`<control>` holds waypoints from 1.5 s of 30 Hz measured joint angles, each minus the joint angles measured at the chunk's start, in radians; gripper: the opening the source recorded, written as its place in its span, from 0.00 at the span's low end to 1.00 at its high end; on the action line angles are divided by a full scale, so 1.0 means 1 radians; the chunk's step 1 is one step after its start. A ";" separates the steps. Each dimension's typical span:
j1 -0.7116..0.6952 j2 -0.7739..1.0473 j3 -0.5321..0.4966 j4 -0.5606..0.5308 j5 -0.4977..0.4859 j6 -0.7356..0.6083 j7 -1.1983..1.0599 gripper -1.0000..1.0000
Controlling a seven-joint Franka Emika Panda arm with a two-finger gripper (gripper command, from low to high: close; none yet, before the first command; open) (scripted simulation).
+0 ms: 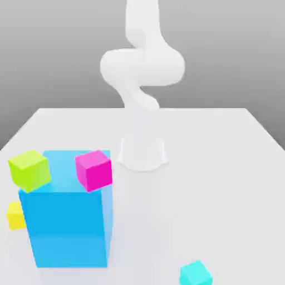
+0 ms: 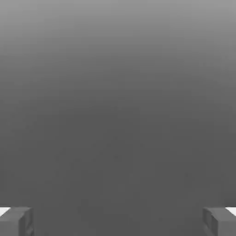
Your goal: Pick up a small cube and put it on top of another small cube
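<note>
Nothing of the stacking looks done so far; no small cube sits on another small one, and the whole lift and placing is left; the gripper [image 2: 118, 221] has its fingers [image 2: 16, 220] spread wide with nothing between them, facing blank grey. On the white table [image 1: 222, 167] stands a large blue block [image 1: 69, 228]; a lime cube [image 1: 29, 170] and a magenta cube [image 1: 94, 170] sit at its upper corners; a yellow cube [image 1: 15, 215] is beside it; a cyan cube [image 1: 196, 274] rests apart, near the front edge. All are plain, sharp-edged and bright.
</note>
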State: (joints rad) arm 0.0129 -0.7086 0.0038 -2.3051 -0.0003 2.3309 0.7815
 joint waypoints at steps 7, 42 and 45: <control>0.035 0.260 0.013 -0.015 -0.003 0.090 -0.050 0.50; 0.135 1.139 0.053 -0.037 -0.064 0.439 -0.161 0.00; 0.123 1.035 0.055 -0.055 -0.045 0.354 -0.161 0.00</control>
State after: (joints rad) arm 0.1354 0.3264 0.0585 -2.3598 -0.0457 2.6850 0.6205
